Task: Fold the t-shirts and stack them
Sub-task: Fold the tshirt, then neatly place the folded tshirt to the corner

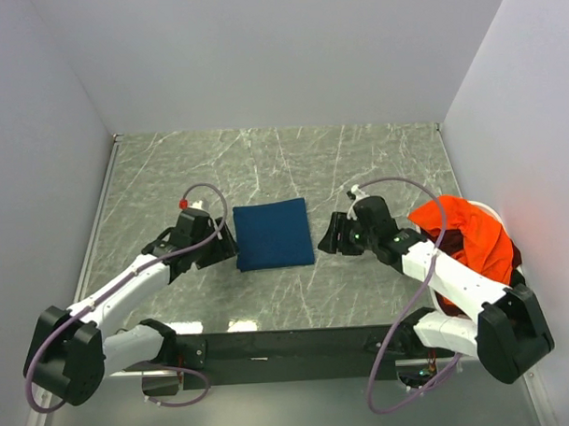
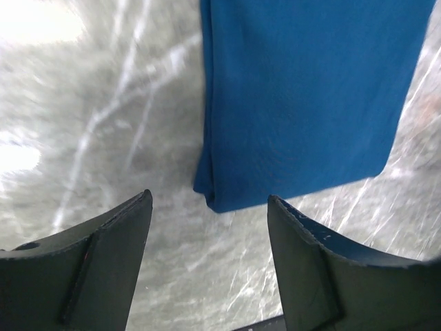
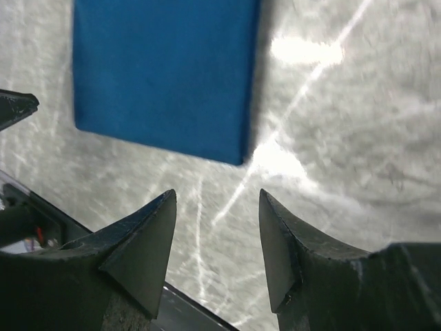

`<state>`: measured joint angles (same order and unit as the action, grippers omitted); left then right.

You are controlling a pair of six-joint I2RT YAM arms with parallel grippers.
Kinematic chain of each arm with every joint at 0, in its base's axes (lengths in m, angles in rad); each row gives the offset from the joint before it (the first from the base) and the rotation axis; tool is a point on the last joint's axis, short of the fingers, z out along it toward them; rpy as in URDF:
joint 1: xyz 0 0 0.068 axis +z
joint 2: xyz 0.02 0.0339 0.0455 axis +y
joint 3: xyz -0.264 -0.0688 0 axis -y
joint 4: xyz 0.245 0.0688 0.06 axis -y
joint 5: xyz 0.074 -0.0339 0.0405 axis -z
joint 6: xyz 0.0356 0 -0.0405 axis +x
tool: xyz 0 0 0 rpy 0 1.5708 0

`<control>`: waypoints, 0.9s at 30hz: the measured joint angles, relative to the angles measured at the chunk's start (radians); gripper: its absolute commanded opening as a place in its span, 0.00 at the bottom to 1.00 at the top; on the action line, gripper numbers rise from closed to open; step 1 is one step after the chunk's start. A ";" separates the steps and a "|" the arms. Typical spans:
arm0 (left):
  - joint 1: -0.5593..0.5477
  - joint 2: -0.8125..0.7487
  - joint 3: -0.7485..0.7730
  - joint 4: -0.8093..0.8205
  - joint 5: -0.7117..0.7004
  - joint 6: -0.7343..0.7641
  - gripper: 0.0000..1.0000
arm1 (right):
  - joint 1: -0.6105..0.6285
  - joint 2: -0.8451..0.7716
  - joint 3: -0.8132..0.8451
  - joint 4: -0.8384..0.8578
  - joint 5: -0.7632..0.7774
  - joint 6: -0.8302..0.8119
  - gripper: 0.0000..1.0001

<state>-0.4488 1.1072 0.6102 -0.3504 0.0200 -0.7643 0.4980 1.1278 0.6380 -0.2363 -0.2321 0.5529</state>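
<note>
Green marble surface (image 1: pixel 292 157): 1 folded navy cloth t-shirt (image 1: pixel 274 234), likely soft, limp; released left hand (image 1: pixel 222 245) and right hand (image 1: pixel 328 238) flank it; best pinched at corners.

- A folded blue t-shirt (image 3: pixel 162 76) is seen lying flat in the upper left, its edges straight and one corner turned toward the camera.
- It is borne by a grey marbled table (image 3: pixel 358 158), on which bright patches of glare are seen.
- The right gripper (image 3: pixel 217 196) is held just short of that corner, its two dark fingers (image 3: pixel 148 241) parted with only bare table seen between them.
- A dark pointed tip (image 3: pixel 15 107) is cut off by the left edge.
</note>
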 measured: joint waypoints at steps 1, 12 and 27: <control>-0.012 0.008 -0.003 0.002 0.000 -0.009 0.72 | 0.003 -0.012 -0.017 0.000 0.003 0.002 0.58; -0.067 0.152 -0.005 0.103 -0.003 -0.073 0.62 | 0.017 -0.039 -0.103 0.018 0.003 0.035 0.58; -0.109 0.235 -0.028 0.196 0.002 -0.142 0.35 | 0.038 0.096 -0.100 0.125 -0.039 0.074 0.57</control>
<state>-0.5579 1.3422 0.5819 -0.1543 0.0223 -0.9058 0.5362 1.2240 0.5385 -0.1112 -0.2710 0.6270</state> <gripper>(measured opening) 0.393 0.578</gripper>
